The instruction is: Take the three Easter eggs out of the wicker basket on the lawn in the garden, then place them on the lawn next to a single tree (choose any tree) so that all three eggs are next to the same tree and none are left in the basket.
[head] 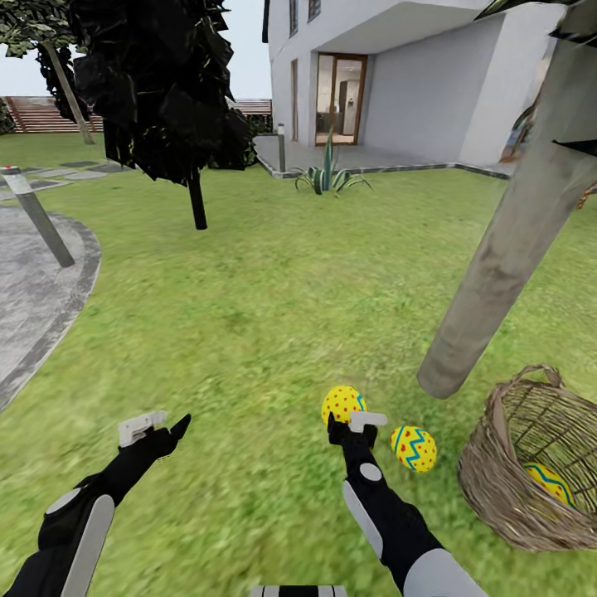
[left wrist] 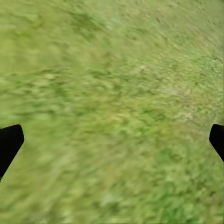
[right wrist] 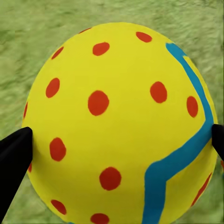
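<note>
My right gripper (head: 349,421) is shut on a yellow Easter egg (head: 342,401) with red dots, low over the lawn (head: 274,315). In the right wrist view the egg (right wrist: 116,93) sits between the two black fingertips (right wrist: 16,154), which touch its sides. A second egg (head: 413,448) lies on the grass just right of that gripper, near the foot of the pale tree (head: 506,249). A third egg (head: 548,482) rests inside the wicker basket (head: 497,489) at the far right. My left gripper (head: 157,429) hangs open over bare grass (left wrist: 112,93).
A near-black tree with a thin dark stem (head: 197,199) stands ahead to the left. The grey round patio (head: 37,290) with a bollard (head: 37,217) lies at the left. The white house (head: 414,75) and a spiky plant (head: 327,176) are beyond.
</note>
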{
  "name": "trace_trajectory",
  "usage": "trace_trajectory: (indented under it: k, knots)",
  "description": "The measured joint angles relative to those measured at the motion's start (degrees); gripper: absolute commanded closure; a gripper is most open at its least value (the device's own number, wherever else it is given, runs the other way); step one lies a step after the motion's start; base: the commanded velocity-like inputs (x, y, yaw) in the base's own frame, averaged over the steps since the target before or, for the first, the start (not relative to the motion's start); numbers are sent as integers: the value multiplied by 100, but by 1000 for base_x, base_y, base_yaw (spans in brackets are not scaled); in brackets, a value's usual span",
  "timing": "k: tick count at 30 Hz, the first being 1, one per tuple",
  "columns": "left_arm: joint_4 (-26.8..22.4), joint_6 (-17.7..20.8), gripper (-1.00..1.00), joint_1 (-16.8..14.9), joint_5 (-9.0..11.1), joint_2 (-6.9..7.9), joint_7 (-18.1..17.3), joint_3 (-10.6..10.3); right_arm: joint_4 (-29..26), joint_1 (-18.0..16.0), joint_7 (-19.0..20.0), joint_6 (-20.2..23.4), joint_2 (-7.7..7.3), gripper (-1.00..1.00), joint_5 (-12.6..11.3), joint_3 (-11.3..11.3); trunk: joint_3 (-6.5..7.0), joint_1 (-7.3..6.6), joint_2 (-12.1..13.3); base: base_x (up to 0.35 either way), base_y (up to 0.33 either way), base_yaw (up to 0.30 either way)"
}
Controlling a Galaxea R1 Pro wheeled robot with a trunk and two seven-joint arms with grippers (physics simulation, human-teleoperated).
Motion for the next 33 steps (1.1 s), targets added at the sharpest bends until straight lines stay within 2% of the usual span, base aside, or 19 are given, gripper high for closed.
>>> trace_trajectory:
  k: [4, 7, 9, 17, 21, 23, 24, 27, 33]
  knots:
    - [-1, 11, -100, 0, 310, 0, -9, 0, 967, -334, -126, -9, -7, 100, 13, -18, 0, 0, 0, 319, -17, 0]
    - [-6, 376, -100, 0, 354, 0, -10, 0, 1772, -776, -132, -43, -18, 100, 11, -30, 0, 2, 0, 102, -18, 0]
    - [-26, 504, -100, 1, 362, 0, -9, 0, 2090, -956, -135, -61, -26, 100, 11, -32, 0, 3, 0, 85, -2, 0]
    - [-132, 548, -100, 0, 408, 0, -12, 0, 2204, -1025, -136, -64, -39, 100, -11, -54, 0, 1, 0, 251, 0, 0]
    - [-134, 600, -100, 0, 802, 17, -10, 20, 2195, -1025, -136, -66, -85, 100, -19, -59, 0, 3, 0, 32, 0, 0]
    - [-135, 697, -100, 0, 1181, 25, -10, 229, 2181, -1025, -143, -66, -149, 100, -20, -67, 0, 3, 0, 3, 0, 0]
    - [-138, 855, -100, 1, 1256, 26, -9, 274, 2178, -1025, -144, -66, -174, 100, -20, -68, 0, 3, 0, 0, 0, 0]
    - [-216, 1215, -100, 1, 1328, 26, -6, 321, 2169, -1025, -145, -66, -205, 100, -21, -68, -44, 8, -2, 0, 0, 0]
    - [-274, 1287, -100, 1, 1337, 26, -6, 325, 2167, -1025, -145, -58, -210, 100, -13, -68, -177, 24, -10, 0, 0, 0]
